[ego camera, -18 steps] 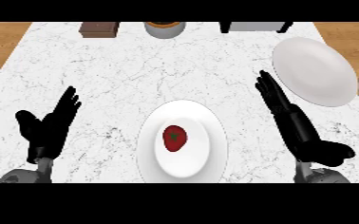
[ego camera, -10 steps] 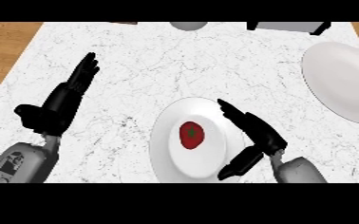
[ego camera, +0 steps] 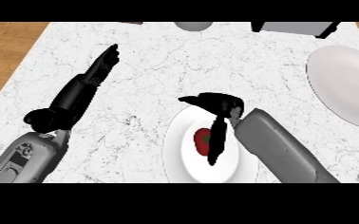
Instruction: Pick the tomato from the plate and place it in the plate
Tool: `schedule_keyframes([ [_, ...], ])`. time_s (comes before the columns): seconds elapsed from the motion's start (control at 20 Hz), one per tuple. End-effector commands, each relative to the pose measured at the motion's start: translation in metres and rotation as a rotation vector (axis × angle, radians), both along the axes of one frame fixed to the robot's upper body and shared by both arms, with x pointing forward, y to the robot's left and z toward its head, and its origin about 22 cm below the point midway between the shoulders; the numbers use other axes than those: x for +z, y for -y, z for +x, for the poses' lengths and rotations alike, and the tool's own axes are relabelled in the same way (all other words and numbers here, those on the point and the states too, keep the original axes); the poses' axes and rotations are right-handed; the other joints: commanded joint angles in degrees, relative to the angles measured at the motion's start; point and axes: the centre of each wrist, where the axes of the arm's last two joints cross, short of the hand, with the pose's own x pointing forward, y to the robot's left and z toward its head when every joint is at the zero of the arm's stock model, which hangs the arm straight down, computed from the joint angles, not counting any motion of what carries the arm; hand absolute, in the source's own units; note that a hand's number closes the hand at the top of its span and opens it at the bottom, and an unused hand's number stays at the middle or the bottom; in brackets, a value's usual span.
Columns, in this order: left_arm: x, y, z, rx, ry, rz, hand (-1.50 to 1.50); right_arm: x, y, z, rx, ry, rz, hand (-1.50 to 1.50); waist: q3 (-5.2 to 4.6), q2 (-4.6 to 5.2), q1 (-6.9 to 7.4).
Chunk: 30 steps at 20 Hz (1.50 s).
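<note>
A red tomato (ego camera: 202, 141) lies on a white plate (ego camera: 181, 153) near the counter's front edge. My right hand (ego camera: 219, 111) hangs over that plate, its fingers (ego camera: 216, 144) pointing left above the tomato and its thumb pointing down just right of the tomato and covering part of it. They are not curled round it. A second white plate (ego camera: 335, 81) lies at the right edge, partly cut off by the view. My left hand (ego camera: 79, 91) stays open at the left, fingers straight and pointing up toward the far side.
A white marble counter (ego camera: 175, 71) fills the view, with wooden floor (ego camera: 15, 40) at the far left. Along the back edge stand a grey round object (ego camera: 193, 25) and a grey box with dark ends (ego camera: 293, 28).
My right hand has swung in over the near plate and turned its fingers to the left, with its thumb down beside the tomato. The view has shifted, so the plates sit further right. The left hand has stayed open.
</note>
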Motion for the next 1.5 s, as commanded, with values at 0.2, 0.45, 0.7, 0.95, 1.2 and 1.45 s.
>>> schedule_keyframes([
  [0.2, -0.001, -0.007, -0.007, 0.038, 0.006, 0.020, 0.00, 0.048, -0.099, 0.039, 0.142, -0.066, -0.259, -1.50, 0.06, -0.86, -3.37],
  [0.45, -0.005, -0.010, -0.011, 0.033, 0.012, 0.017, 0.00, 0.062, -0.098, 0.063, 0.162, -0.249, -0.310, -1.50, 0.05, -0.91, -3.70],
  [0.7, 0.002, -0.012, -0.003, 0.017, 0.010, 0.032, 0.00, 0.067, -0.096, 0.080, 0.186, -0.324, -0.445, -1.50, 0.04, -0.38, -3.11],
  [0.95, -0.011, -0.019, -0.005, 0.033, 0.020, 0.009, 0.00, 0.082, -0.097, 0.091, 0.161, -0.300, -0.509, -1.50, 0.03, -0.31, -3.69],
  [1.2, -0.003, -0.009, -0.017, 0.040, 0.001, 0.021, 0.00, 0.063, -0.085, 0.094, 0.090, -0.319, -0.520, -1.50, 0.11, -0.53, -3.40],
  [1.45, 0.008, 0.002, -0.004, 0.014, 0.013, 0.011, 0.00, 0.050, -0.076, 0.095, 0.091, -0.380, -0.473, -1.50, 0.10, 0.11, -1.98],
])
